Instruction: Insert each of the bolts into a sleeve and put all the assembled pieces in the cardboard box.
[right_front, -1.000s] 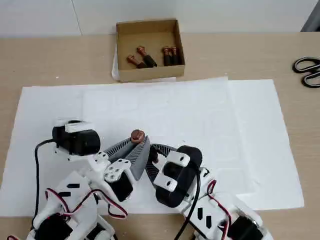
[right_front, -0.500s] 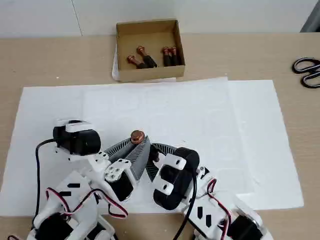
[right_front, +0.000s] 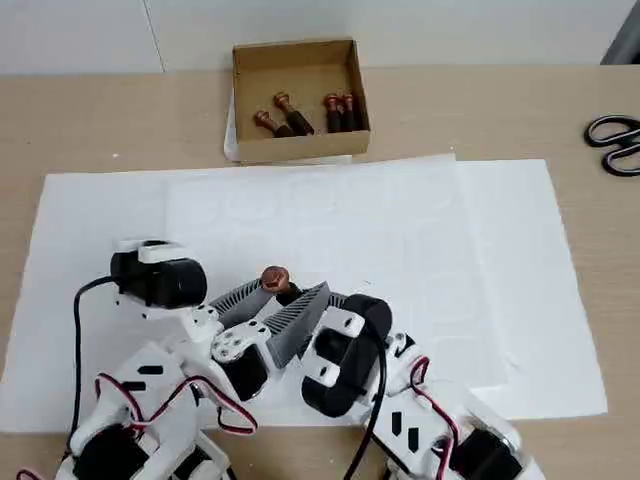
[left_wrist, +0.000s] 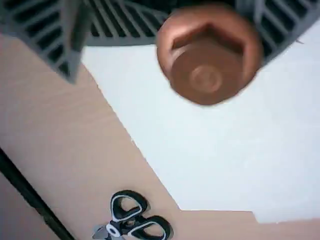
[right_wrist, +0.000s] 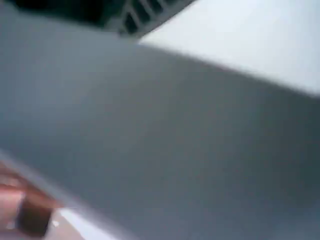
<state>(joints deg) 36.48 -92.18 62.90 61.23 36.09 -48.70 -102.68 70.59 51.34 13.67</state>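
- My left gripper hangs over the large white paper sheet. It is well apart from the shallow, square, brown cardboard box, on the side of the box nearest my bases.
- Its grey ribbed plastic fingers stand apart, wider than the head of the copper-coloured, hexagonal-headed metal bolt that sits between them.
- In the left wrist view the bolt's head lies close against one finger and clear of the other. I cannot tell what is holding the bolt up.
- A small dark piece touches the bolt on the side facing away from the cardboard box. I cannot tell whether it is a sleeve.
- My right gripper is just beside the left gripper, on that same side of the cardboard box. I cannot tell how far open it is or whether it grips anything.
- Inside the cardboard box lie four assembled pieces, each a copper-headed bolt in a black sleeve. Two touch side by side near the box's right wall, and two lie angled nearer its left wall.
- The paper sheet's far edge reaches the near wall of the cardboard box.
- Black-handled metal scissors lie on the light wooden table, well apart from the cardboard box, off to its right.
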